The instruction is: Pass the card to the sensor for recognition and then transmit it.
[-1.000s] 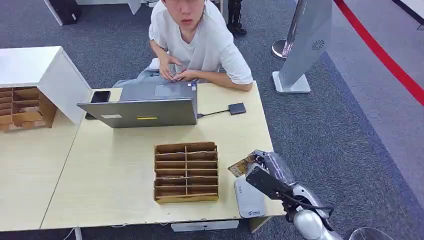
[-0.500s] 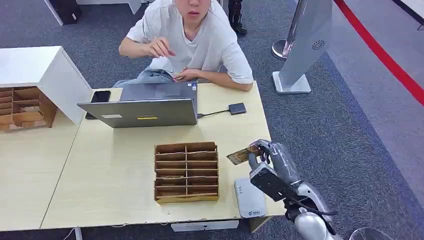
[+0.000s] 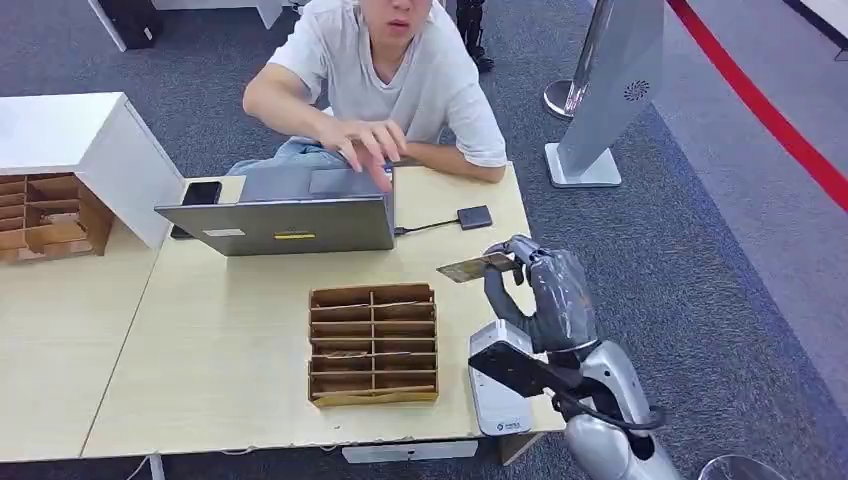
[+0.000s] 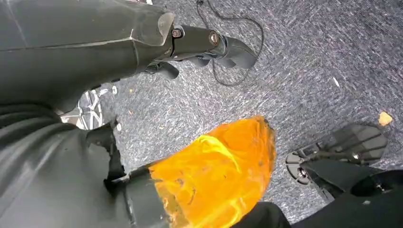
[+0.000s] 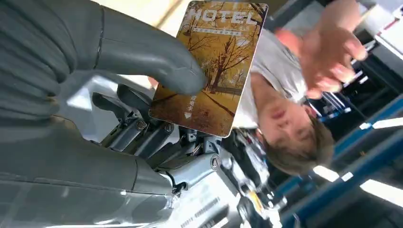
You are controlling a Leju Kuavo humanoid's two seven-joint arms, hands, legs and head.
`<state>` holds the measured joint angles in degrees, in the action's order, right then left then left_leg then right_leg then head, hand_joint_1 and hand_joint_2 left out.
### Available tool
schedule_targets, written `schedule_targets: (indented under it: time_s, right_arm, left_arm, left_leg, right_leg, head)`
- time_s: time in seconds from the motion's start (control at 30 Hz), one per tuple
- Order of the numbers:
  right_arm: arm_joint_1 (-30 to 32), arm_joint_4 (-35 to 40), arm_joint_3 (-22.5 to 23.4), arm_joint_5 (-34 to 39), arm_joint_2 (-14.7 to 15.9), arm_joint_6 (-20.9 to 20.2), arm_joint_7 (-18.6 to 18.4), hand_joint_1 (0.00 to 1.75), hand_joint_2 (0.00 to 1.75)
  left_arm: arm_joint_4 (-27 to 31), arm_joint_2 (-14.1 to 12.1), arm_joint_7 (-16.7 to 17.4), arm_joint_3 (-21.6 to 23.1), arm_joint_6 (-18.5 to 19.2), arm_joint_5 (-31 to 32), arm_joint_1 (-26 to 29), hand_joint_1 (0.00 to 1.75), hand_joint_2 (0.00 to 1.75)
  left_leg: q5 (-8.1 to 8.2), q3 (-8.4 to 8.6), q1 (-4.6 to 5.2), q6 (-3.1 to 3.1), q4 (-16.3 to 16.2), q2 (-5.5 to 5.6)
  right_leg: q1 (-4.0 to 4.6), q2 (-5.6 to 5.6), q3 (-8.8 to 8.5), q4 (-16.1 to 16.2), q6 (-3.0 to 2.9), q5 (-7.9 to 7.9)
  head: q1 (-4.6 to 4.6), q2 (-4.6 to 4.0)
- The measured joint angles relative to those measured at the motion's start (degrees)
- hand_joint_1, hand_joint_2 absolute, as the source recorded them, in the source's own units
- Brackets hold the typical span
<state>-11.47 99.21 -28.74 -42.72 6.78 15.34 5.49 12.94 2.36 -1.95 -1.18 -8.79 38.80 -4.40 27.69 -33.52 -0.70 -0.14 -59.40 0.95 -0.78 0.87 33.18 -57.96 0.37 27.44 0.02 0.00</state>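
We stand over a pale wooden counter (image 3: 230,340) set on grey-blue carpet, with a red barrier belt stretched above the floor at the far right and a grey stand behind the counter's far corner. A person (image 3: 385,75) in a white shirt sits at the far side, one hand reaching over the keyboard of an open grey laptop (image 3: 285,215). A phone (image 3: 200,193) lies just beside the laptop, and a small dark adapter (image 3: 474,217) sits on a cable at the laptop's other side. In the middle of the counter we see a cardboard organizer (image 3: 372,344) with rows of slots. Near the front edge, to its right, lies the white sensor (image 3: 497,385), flat on the counter.

Our right hand (image 3: 545,290) is raised above the counter, between the sensor and the adapter, and pinches the card (image 3: 475,266) between the thick thumb and the darker fingers. The card is held roughly level in the air, clear of the counter, pointing toward the laptop side. From the right wrist view the card (image 5: 211,66) shows a golden autumn-tree print and the word HOTEL, with the thumb (image 5: 142,52) pressing on its face.

Our left wrist view looks down at carpet; whether our left hand is spread or closed we cannot tell.
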Motion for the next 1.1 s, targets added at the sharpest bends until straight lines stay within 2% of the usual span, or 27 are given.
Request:
schedule_targets:
  time_s: [0.37, 0.57, 1.1]
  right_arm:
    - [-8.79, -2.03, -4.55, -17.53, -1.99, 2.47, -7.43, 1.75, 1.75]
    - [-10.70, -3.50, -5.55, -18.50, -2.71, 2.49, -7.89, 1.75, 1.75]
    - [-11.19, -4.63, -6.36, -18.67, -3.02, 2.54, -7.89, 1.75, 1.75]
  left_arm:
    - [0.00, 0.61, 1.09, 0.02, 1.75, 3.03, -1.49, 0.00, 0.00]
    - [0.00, 0.79, 1.14, 0.02, 1.79, 3.34, -1.80, 0.00, 0.00]
    - [0.00, 0.96, 1.18, 0.02, 1.79, 3.39, -1.82, 0.00, 0.00]
  left_leg:
    - [-0.01, 0.00, 0.00, -0.01, 0.00, 0.01]
    - [-0.02, -0.01, 0.00, -0.03, 0.00, 0.02]
    - [-0.02, -0.01, 0.00, -0.03, 0.00, 0.02]
  right_leg:
    - [0.00, -0.01, 0.00, -0.01, -0.01, -0.02]
    - [0.00, -0.01, 0.00, 0.00, -0.01, -0.02]
    - [0.00, -0.02, 0.00, 0.00, -0.01, -0.02]
  head:
    - [-0.02, 0.00]
    - [0.00, 0.00]
    - [0.00, 0.00]
